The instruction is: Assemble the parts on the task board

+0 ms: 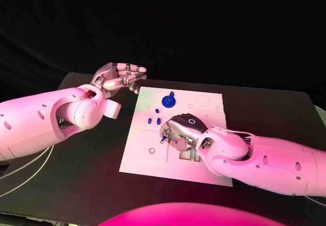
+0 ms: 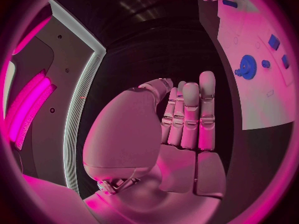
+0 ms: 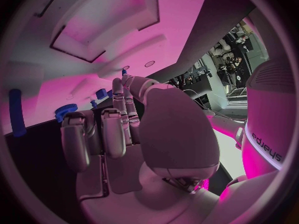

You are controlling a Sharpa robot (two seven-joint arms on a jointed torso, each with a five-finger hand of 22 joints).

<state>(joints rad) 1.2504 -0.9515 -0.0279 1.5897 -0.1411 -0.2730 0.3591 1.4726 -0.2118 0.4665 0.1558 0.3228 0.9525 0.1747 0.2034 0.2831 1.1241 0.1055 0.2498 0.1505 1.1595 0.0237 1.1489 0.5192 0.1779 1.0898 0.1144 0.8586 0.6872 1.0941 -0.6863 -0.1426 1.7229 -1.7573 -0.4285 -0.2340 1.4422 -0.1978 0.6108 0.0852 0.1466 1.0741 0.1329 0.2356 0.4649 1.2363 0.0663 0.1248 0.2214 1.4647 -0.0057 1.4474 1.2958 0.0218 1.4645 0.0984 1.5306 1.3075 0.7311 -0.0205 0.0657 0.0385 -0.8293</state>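
2 robot arms with smooth, rounded white shells, tinted pink by the light. The left arm [image 1: 47, 117] is thick and bulbous, with small oval dimples along its forearm shell and a small red-lit spot near its wrist joint. Thin pale cables run beneath it. The right arm [image 1: 261, 160] has the same glossy segmented shell, with small dark oval screw recesses along its side. Each arm ends in a silver metallic hand: the left hand [image 1: 121, 75] and the right hand [image 1: 182, 133] have segmented, ridged fingers and a large domed shell at the thumb base. The robot's torso bears dark "sharpa" lettering.
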